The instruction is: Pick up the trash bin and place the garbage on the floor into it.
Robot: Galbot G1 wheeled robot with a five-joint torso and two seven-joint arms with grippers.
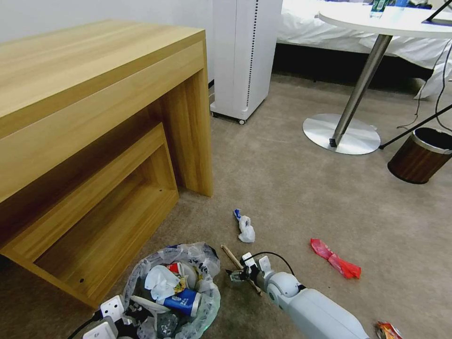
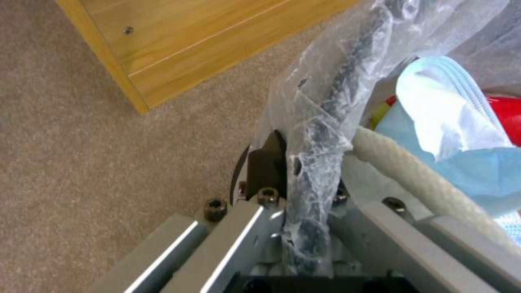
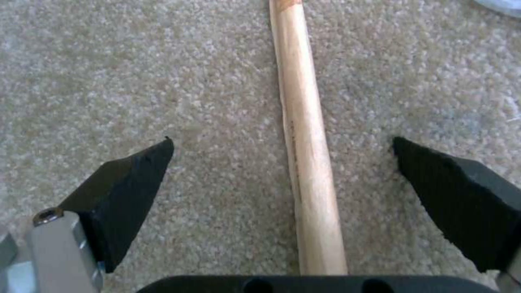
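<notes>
The trash bin (image 1: pixel 207 287), a dark bin with a whitish bag liner, stands on the carpet at the lower left. It holds a blue-white carton (image 1: pixel 183 301), white tissue and a red cup (image 2: pixel 507 118). My left gripper (image 1: pixel 113 315) is shut on the bin's rim and liner (image 2: pixel 317 134). A wooden stick (image 1: pixel 230 255) lies just right of the bin. My right gripper (image 1: pixel 240 273) hangs low over it, open, and the stick (image 3: pixel 307 162) runs between the two black fingers (image 3: pixel 130 191). A tissue wad (image 1: pixel 246 229) and a red wrapper (image 1: pixel 335 259) lie farther out on the floor.
A wooden desk (image 1: pixel 94 117) with a low shelf stands close on the left. A white appliance (image 1: pixel 245 56) is behind. A round table's metal base (image 1: pixel 341 134) and a brown wood-grain bin (image 1: pixel 420 155) sit at the right. Another wrapper (image 1: pixel 388 329) lies by my right arm.
</notes>
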